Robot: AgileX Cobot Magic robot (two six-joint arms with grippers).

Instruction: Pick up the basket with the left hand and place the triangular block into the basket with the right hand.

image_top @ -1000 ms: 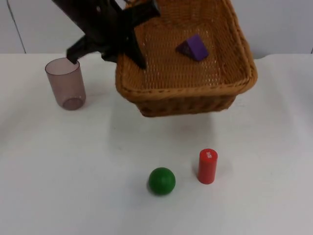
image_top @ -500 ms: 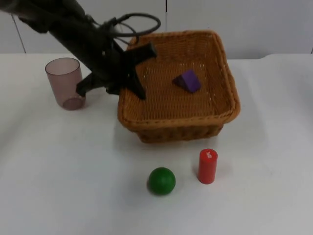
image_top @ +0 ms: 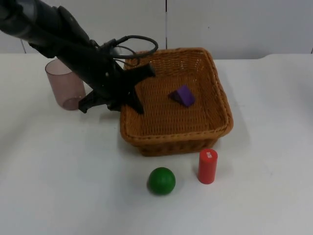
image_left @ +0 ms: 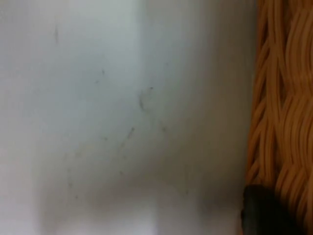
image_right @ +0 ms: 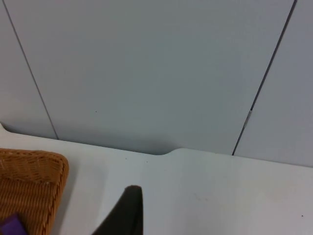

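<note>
One purple block [image_top: 182, 95] inside basket [image_top: 215, 103]

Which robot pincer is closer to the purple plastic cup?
The left pincer. It grips the woven wicker basket's left rim, just right of the translucent purple plastic cup. The right pincer waits past the basket's far side, much farther away.
</note>
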